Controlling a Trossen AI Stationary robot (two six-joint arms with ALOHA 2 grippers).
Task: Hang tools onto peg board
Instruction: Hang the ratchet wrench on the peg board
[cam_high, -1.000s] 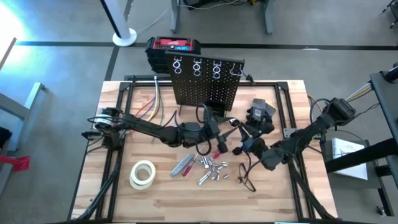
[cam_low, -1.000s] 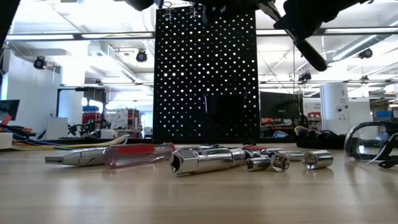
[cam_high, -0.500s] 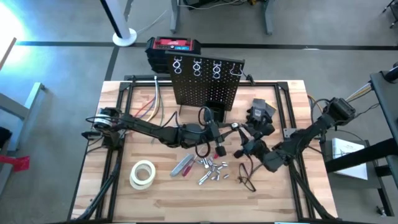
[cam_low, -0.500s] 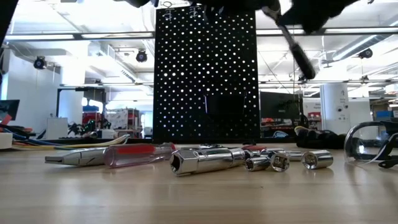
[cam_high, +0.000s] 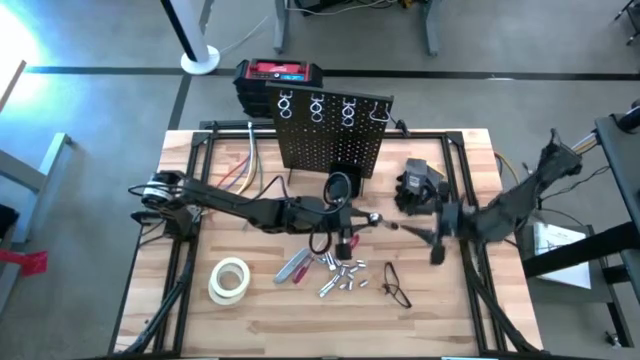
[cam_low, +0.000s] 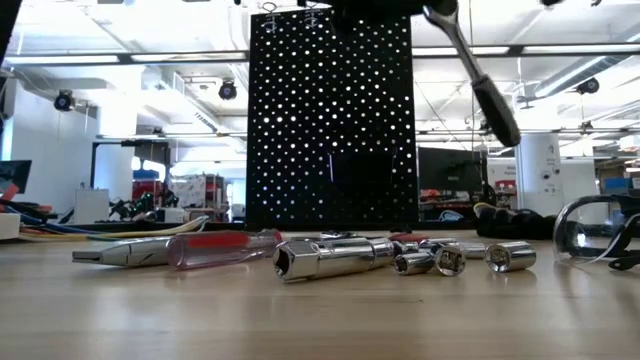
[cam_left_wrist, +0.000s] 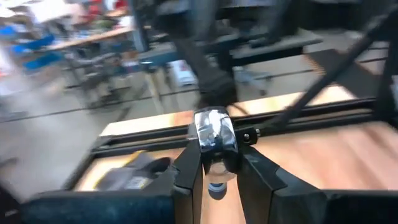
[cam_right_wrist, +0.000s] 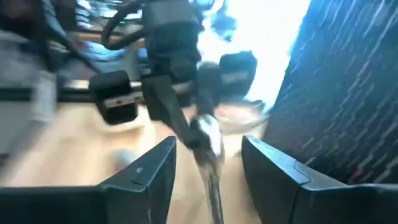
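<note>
your left gripper (cam_left_wrist: 214, 163) fingers clench only the ratchet (cam_low: 478, 72) head; its handle could swing. right gripper (cam_right_wrist: 205, 163) fingers released.

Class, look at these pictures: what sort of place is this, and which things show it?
Probably a robotics lab or workshop: a wooden table with two robot arms, an upright peg board, scattered tools, and shelves and equipment in the room behind.

No readable text, labels, brands or numbers anywhere.
</note>
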